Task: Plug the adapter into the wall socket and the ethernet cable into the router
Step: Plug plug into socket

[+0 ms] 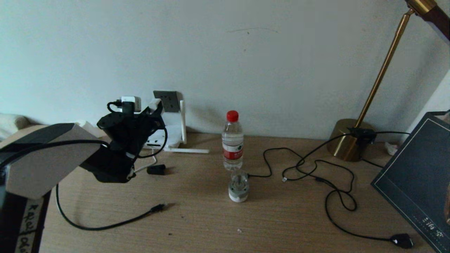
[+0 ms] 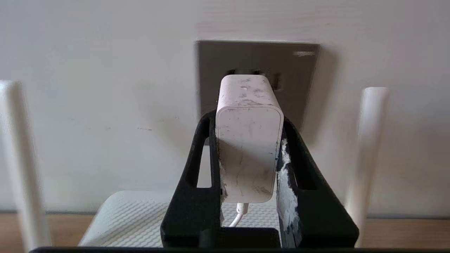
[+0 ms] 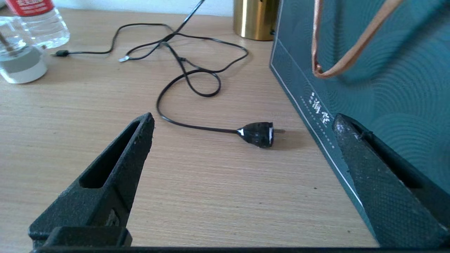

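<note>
Here the big wooden bench [image 1: 211, 218] runs along a pale wall. A gold lamp [image 1: 351, 140] stands at the far right, next to a dark bag [image 1: 415, 182]. The white router [image 2: 133, 218] sits by the wall on the left, with some stick antennas pointing up and one lying flat. The grey wall socket [image 2: 299, 77] is on the wall just above it. The left tool [image 2: 248, 151] is up in front of the socket and is clamped on the adapter [image 2: 248, 140]. The adapter's far end is right at the socket holes, but I cannot tell if it is pushed in. Its thin white cord hangs down behind it. The right tool [image 3: 242, 175] hangs low over the bench with its fingers spread wide and nothing in them. A water bottle [image 1: 232, 140] stands mid-bench. The ethernet cable [image 1: 105, 225] lies loose at the front left, its small plug touching nothing.
</note>
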Controlling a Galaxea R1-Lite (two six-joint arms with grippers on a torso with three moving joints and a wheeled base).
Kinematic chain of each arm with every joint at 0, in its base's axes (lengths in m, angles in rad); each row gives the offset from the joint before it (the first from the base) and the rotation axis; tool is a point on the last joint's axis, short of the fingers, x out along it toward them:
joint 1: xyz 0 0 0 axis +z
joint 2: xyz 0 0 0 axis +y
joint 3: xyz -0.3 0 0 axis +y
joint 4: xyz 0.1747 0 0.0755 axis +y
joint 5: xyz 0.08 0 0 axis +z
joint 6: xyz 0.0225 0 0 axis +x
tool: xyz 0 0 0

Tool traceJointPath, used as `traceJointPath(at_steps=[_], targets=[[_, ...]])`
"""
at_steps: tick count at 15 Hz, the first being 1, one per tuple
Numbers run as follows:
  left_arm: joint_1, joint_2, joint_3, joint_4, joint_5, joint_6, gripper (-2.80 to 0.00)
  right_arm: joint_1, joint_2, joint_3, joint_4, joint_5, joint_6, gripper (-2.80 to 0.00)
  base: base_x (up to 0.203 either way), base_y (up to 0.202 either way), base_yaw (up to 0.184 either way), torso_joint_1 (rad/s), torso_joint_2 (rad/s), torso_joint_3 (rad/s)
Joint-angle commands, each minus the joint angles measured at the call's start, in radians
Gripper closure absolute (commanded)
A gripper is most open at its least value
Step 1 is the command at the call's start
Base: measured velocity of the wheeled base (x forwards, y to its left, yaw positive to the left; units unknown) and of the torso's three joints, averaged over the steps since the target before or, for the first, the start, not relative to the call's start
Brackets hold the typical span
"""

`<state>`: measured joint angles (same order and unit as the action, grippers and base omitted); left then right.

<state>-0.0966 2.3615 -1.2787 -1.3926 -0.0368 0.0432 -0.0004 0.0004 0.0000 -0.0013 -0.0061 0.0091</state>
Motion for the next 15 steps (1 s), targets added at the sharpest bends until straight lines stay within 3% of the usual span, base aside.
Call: traceJointPath(at_steps=[1,15], targets=[[0.004,0.014,-0.011,-0.007,-0.001,0.000,0.00,0.000,0.000,0.000,0.000,0.000,0.000,-2.80,0.000,0.000,0.000,0.000,0.00,0.000],[0.005,0.041,-0.074,0.020,-0.012,0.000,0.00,0.000,0.000,0.000,0.000,0.000,0.000,-2.80,0.000,0.000,0.000,0.000,0.00,0.000]])
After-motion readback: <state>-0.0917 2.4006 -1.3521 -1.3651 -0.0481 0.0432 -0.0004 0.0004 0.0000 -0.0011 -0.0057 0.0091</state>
